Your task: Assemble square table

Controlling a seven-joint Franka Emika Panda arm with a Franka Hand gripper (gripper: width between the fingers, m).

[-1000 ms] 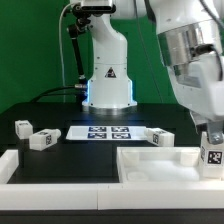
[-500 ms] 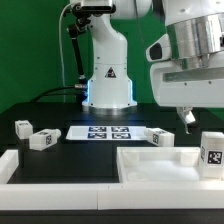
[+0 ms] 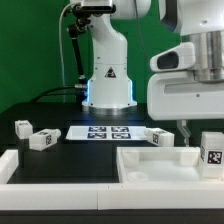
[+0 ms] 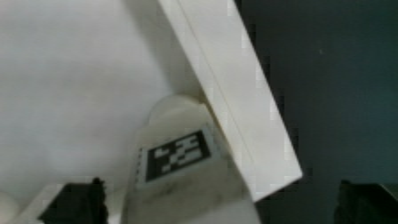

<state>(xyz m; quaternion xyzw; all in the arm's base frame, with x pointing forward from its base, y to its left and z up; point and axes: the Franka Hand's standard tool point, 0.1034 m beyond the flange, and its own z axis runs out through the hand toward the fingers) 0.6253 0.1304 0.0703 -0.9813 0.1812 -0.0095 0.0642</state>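
Note:
The square table top [image 3: 160,168] lies rim-up at the front right of the exterior view. One white leg [image 3: 212,152] with a tag stands upright at its right corner. My gripper [image 3: 188,126] hangs open and empty above and a little left of that leg. In the wrist view the same leg [image 4: 178,160] shows between my spread fingertips [image 4: 80,203], beside the top's rim [image 4: 231,90]; my gripper [image 4: 222,205] touches nothing. Three more legs lie loose on the table: two at the left [image 3: 22,127] [image 3: 40,139] and one behind the top [image 3: 160,137].
The marker board [image 3: 108,131] lies flat in the middle in front of the robot base [image 3: 108,85]. A long low white rail [image 3: 60,185] runs along the front edge. A green wall stands behind.
The gripper was down around the upright leg a second ago. It has let go and turned. The leg stays standing on the top's corner.

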